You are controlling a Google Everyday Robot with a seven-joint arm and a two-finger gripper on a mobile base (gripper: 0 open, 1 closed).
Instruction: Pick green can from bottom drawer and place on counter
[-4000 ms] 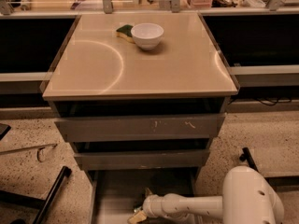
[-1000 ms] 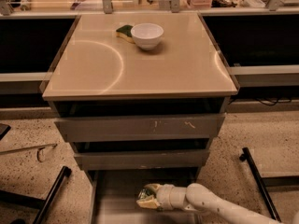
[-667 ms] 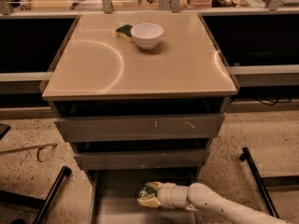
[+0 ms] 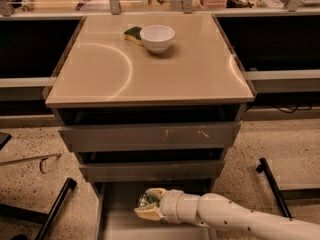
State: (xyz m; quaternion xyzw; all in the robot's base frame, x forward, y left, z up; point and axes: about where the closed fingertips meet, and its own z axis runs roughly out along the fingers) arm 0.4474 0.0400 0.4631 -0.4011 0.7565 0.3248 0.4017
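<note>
The green can (image 4: 145, 200) shows as a small dark-green shiny shape between the fingers of my gripper (image 4: 148, 204). The gripper is shut on the can and holds it over the open bottom drawer (image 4: 116, 219), just below the middle drawer's front. My white arm (image 4: 235, 219) reaches in from the lower right. The beige counter (image 4: 150, 69) tops the grey cabinet above.
A white bowl (image 4: 157, 38) and a green-yellow sponge (image 4: 133, 34) sit at the back of the counter. Two shut grey drawers (image 4: 150, 136) are above the open one. Black chair legs (image 4: 55, 209) lie on the floor at left, and a black bar (image 4: 272, 186) at right.
The gripper has risen from low in the drawer and shifted slightly left and up with the can. The bulky arm body has left the view.
</note>
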